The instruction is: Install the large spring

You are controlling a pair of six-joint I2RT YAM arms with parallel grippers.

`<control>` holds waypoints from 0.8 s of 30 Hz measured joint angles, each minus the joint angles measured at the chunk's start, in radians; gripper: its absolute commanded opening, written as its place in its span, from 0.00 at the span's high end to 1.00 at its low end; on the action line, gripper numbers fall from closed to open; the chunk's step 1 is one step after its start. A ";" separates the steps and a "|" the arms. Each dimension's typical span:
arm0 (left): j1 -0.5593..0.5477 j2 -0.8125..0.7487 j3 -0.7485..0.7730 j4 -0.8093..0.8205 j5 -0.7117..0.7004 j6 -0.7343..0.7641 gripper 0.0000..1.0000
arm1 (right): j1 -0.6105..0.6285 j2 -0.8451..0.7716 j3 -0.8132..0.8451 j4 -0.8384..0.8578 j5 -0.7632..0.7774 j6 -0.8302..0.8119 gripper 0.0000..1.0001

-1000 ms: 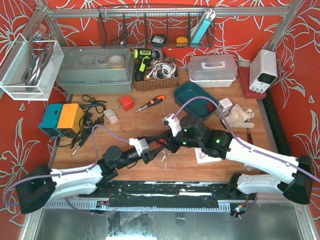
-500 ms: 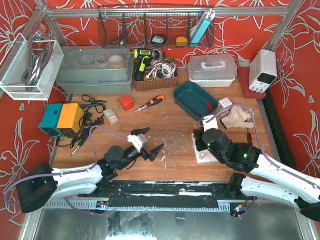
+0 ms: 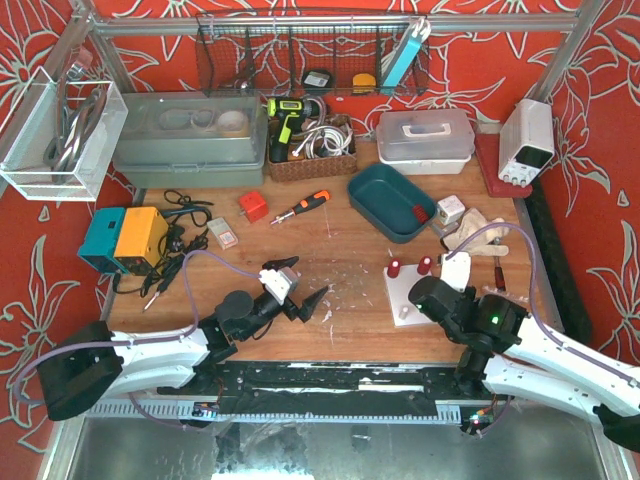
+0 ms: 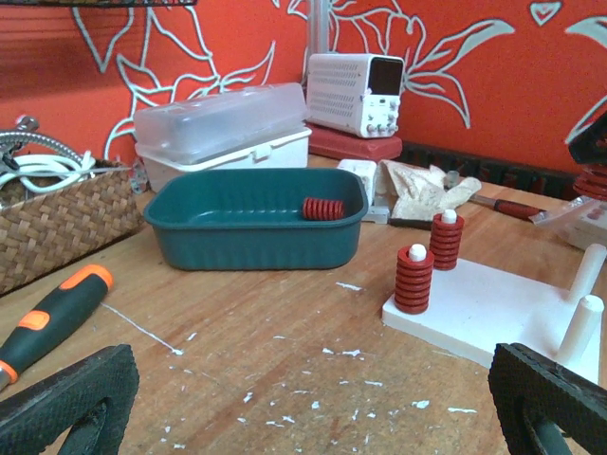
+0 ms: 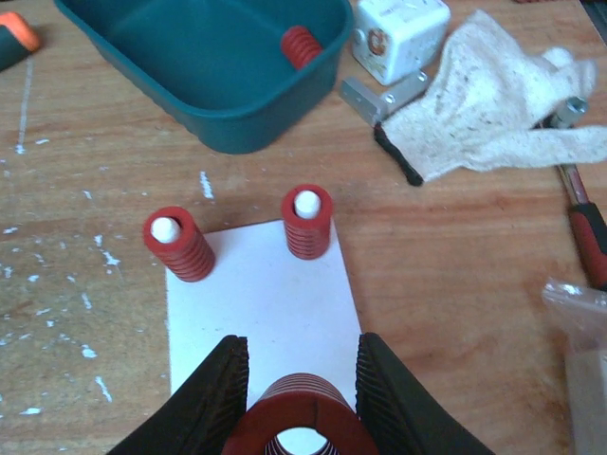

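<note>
A large red spring (image 5: 299,424) sits between the fingers of my right gripper (image 5: 300,347), which is shut on it, its open end facing the camera. The gripper hangs over the near part of the white base plate (image 5: 261,299). Two smaller red springs (image 5: 178,244) (image 5: 306,221) stand on pegs at the plate's far edge. In the left wrist view two bare white pegs (image 4: 588,320) show at the plate's near side. My left gripper (image 3: 303,282) stands wide open and empty over the bare wood, left of the plate (image 3: 399,292).
A teal tray (image 3: 392,202) behind the plate holds one loose red spring (image 5: 301,45). A cloth glove (image 3: 478,233), a white cube (image 3: 451,209) and a red-handled tool (image 5: 590,237) lie to the right. An orange screwdriver (image 3: 302,206) lies at the left.
The two grippers were together at the table's middle; the left one opened wide. The right arm swung back to the right and now holds the spring over the white plate.
</note>
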 measured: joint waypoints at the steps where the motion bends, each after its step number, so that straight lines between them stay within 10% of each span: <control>1: 0.000 0.000 0.000 -0.002 -0.001 0.000 0.00 | -0.003 0.000 -0.007 -0.009 0.000 0.017 1.00; 24: 0.000 -0.007 0.001 -0.015 -0.008 0.000 0.00 | -0.068 -0.025 -0.145 0.000 -0.031 0.132 1.00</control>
